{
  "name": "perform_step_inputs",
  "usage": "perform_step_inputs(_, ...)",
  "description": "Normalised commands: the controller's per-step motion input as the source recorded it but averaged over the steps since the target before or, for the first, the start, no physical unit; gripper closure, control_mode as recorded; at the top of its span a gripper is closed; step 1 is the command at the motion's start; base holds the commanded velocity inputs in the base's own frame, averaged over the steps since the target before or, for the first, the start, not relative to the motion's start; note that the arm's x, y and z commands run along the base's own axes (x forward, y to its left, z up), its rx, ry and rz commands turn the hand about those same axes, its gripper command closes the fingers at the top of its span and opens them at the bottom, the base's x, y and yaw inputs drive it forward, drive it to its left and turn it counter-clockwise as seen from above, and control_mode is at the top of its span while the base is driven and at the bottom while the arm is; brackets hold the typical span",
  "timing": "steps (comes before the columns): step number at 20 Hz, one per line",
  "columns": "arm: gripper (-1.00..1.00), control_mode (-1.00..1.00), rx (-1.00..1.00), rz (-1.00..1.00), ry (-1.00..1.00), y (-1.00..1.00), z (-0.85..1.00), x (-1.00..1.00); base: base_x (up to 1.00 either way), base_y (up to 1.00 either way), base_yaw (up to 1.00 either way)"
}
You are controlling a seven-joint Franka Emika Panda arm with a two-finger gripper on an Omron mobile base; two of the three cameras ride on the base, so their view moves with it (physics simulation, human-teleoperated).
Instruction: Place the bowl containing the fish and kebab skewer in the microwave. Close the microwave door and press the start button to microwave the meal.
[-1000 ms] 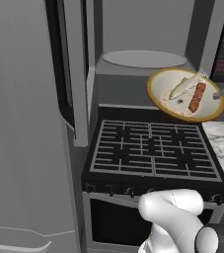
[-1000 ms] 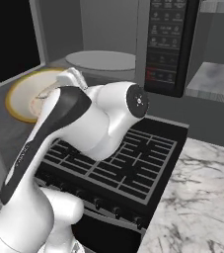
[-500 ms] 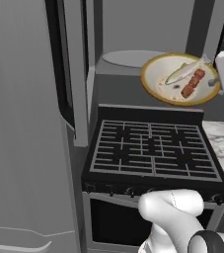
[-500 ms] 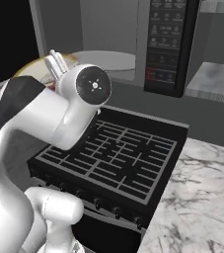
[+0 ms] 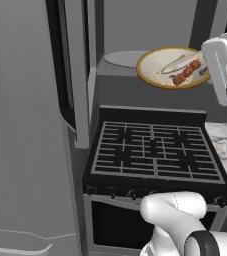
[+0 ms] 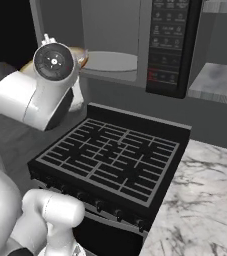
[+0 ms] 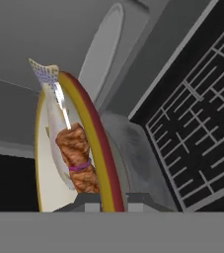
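Carrying the bowl (image 5: 174, 68) toward the microwave (image 5: 150, 45) was the step in hand, as I judged it. Bowl sat in the upper right of the left base view, held up in the air over the back of the stove (image 5: 155, 152), just in front of the open cavity and its pale turntable (image 5: 125, 58). Fish (image 5: 179, 63) and skewer (image 5: 187, 71) lay inside the bowl, side by side. Claw (image 7: 109, 197) was clenched on the bowl's yellow rim at the bottom centre of the hand view, one finger each side of the rim.

Next move, my guess: push the bowl further in and lower it flat onto the turntable, keeping it level so the food didn't slide, then let go.

Hard to see: in the right base view the arm's big joint covered nearly all of the bowl, only a tan sliver at upper left. Door (image 5: 69, 70) showed edge-on at the left of the cavity, its handle not clear. Button panel (image 6: 171, 45) at upper right of the right base view, start button too small to pick out. Claw in the left base view was mostly hidden, only a grey fingertip showing beside the white hand.
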Motion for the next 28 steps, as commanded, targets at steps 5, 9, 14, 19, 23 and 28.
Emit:
perform_step_inputs(5,1.0,-1.0,0.12,-0.22,0.12,0.04,0.22,0.22,0.0,0.0,0.0)
perform_step_inputs(9,1.0,-1.0,0.17,-0.23,0.08,0.0,0.02,0.23,0.0,0.0,0.0)
perform_step_inputs(14,1.0,-1.0,0.17,-0.23,0.04,0.0,0.0,0.26,0.0,0.0,0.0)
perform_step_inputs(19,1.0,-1.0,0.07,-0.14,0.0,0.0,0.0,0.33,0.0,0.0,0.0)
perform_step_inputs(23,1.0,-1.0,0.0,-0.01,0.0,0.0,-0.03,0.34,0.0,0.0,0.0)
perform_step_inputs(28,1.0,-1.0,0.0,0.0,0.0,0.0,-0.06,0.41,0.0,0.0,0.0)
